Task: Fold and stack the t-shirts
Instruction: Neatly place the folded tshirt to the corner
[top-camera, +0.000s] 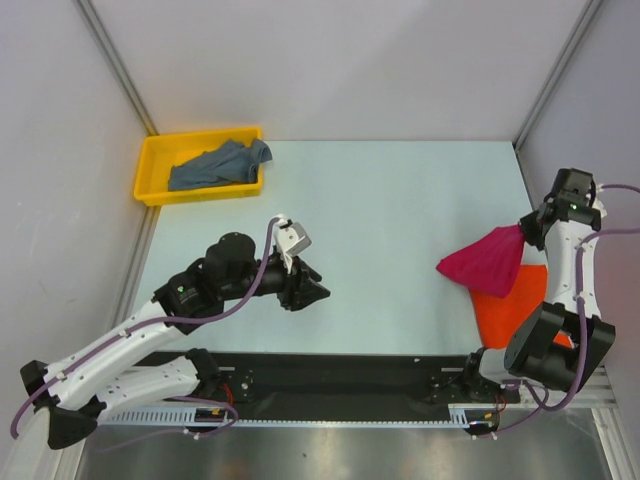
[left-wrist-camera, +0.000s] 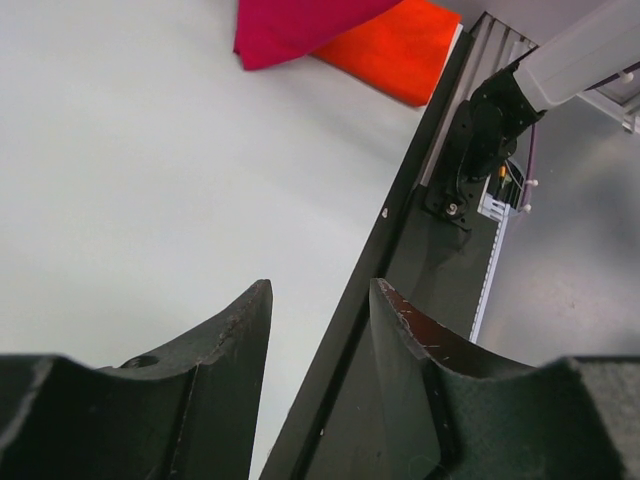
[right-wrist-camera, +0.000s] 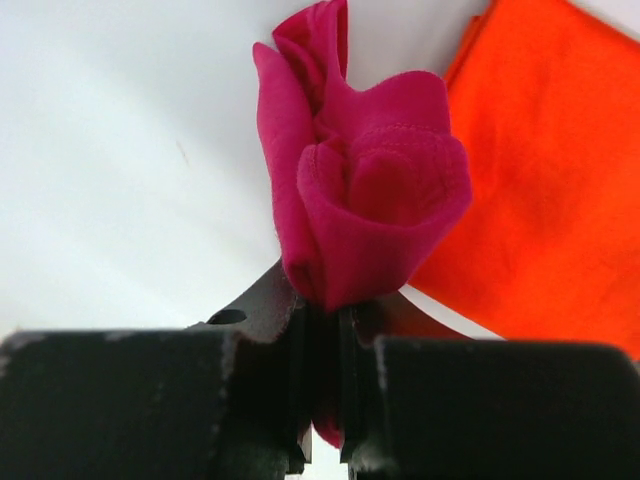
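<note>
My right gripper (top-camera: 527, 232) (right-wrist-camera: 340, 300) is shut on a bunched corner of the crimson-pink t-shirt (top-camera: 483, 261) (right-wrist-camera: 360, 190) (left-wrist-camera: 300, 28), holding it lifted at the table's right side. The cloth hangs leftward, partly over the bright orange-red t-shirt (top-camera: 508, 305) (right-wrist-camera: 545, 170) (left-wrist-camera: 400, 48), which lies flat near the front right. A grey-blue t-shirt (top-camera: 218, 164) lies crumpled in the yellow tray (top-camera: 153, 170) at the back left. My left gripper (top-camera: 318, 291) (left-wrist-camera: 320, 300) hovers open over the table's front middle, holding nothing.
A black rail (top-camera: 340, 372) (left-wrist-camera: 400, 240) runs along the table's near edge by the arm bases. Grey walls with metal frame posts (top-camera: 115, 65) close the table in on the left and right.
</note>
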